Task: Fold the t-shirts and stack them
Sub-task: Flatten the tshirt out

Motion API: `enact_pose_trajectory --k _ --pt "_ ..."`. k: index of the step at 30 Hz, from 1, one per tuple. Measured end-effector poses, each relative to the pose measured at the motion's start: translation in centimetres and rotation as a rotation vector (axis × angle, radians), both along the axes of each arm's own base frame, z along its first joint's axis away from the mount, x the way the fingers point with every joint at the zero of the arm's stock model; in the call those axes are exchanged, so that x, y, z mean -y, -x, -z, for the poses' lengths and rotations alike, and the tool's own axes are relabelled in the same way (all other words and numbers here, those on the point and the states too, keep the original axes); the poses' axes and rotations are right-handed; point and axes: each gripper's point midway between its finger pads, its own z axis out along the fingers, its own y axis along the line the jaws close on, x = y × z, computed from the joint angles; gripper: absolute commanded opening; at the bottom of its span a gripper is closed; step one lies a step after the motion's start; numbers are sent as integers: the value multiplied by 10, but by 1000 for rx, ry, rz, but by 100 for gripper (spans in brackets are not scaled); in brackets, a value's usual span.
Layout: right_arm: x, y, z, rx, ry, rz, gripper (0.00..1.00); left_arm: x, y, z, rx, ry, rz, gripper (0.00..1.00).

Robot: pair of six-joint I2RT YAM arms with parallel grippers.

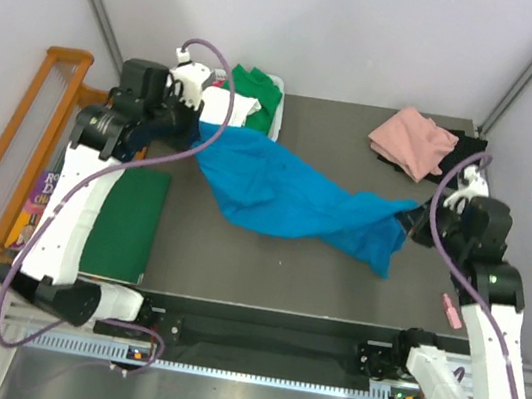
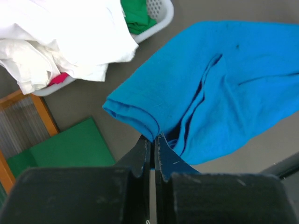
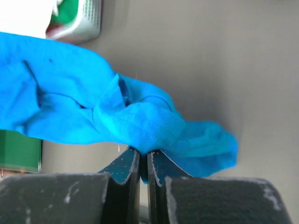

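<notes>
Blue t-shirt (image 1: 286,198) slung between your two pincers above the desk (image 1: 316,268); spreading step, no fold begun

From your left: green board (image 1: 131,219) flat on the desk; left pincer (image 2: 152,140) closed tight on a bunched edge of the blue t-shirt; white basket (image 2: 161,18) at the far edge holding a white t-shirt (image 2: 70,37) heaped over its rim, a green t-shirt (image 2: 138,16) and a scrap of pink-red cloth below; the blue t-shirt sagging twisted mid-desk, whether it touches you cannot tell; pink t-shirt (image 1: 412,142) lying over a black t-shirt (image 1: 467,145) in the far right corner, folded; right pincer (image 3: 144,156) clamped on the opposite bunched end. Your next move likely calls for drawing both ends apart evenly to untwist the cloth, then lowering it flat onto bare desk, clear of the board and basket
</notes>
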Motion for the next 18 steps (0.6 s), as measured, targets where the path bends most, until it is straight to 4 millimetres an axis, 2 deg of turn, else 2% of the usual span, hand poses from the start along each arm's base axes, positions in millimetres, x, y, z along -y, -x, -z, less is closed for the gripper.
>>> enact_pose_trajectory --k 2,4,8,10,13,16,18 --pt "-6 24 16 -18 -10 -28 0 -1 20 -6 19 22 18 0" --pt "-14 47 39 -62 -27 -69 0 -2 40 -2 13 35 34 0" --pt "-25 97 112 -259 -51 -130 0 -5 69 26 -50 35 53 0" --pt "-24 119 136 -352 -43 -135 0 -6 76 42 -90 29 56 0" --pt "-21 123 138 -380 -27 -127 0 -4 78 59 -141 28 60 0" --pt "-24 114 125 -383 -32 -135 0 0 74 65 -172 39 67 0" --pt "-29 109 117 -377 -49 -154 5 3 73 68 -192 50 74 0"
